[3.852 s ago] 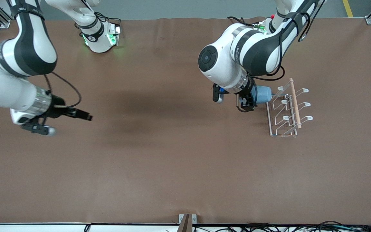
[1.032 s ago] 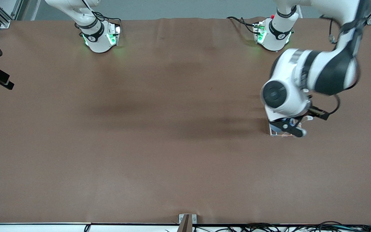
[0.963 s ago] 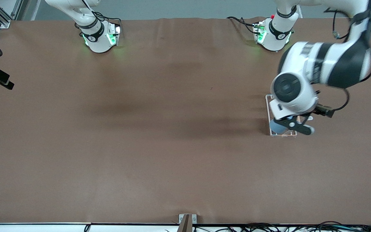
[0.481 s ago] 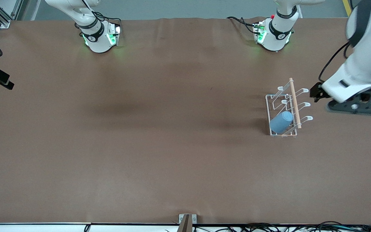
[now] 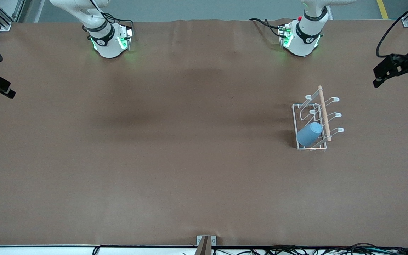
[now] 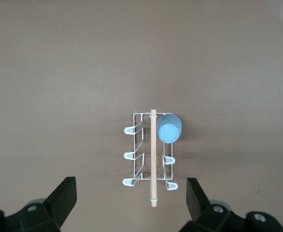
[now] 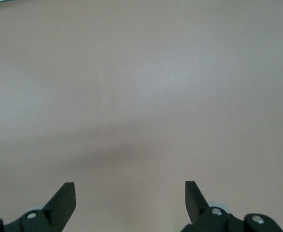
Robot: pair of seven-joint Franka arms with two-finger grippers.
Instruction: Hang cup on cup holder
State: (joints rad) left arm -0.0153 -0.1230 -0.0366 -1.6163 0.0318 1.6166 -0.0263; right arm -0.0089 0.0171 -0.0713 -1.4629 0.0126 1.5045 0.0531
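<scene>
Withdrawn from the cup holder (image 5: 313, 122), the left gripper (image 6: 130, 203) now hangs high above it at the left arm's end of the table, jaws spread wide and empty. Seated mouth-down over the holder's prong nearest the front camera, on the side facing the right arm, the cup (image 5: 309, 134) appears hung, so release looks complete. At the table's other end the right gripper (image 7: 130, 200) waits, likewise wide and empty, over bare brown table (image 5: 175, 170).
</scene>
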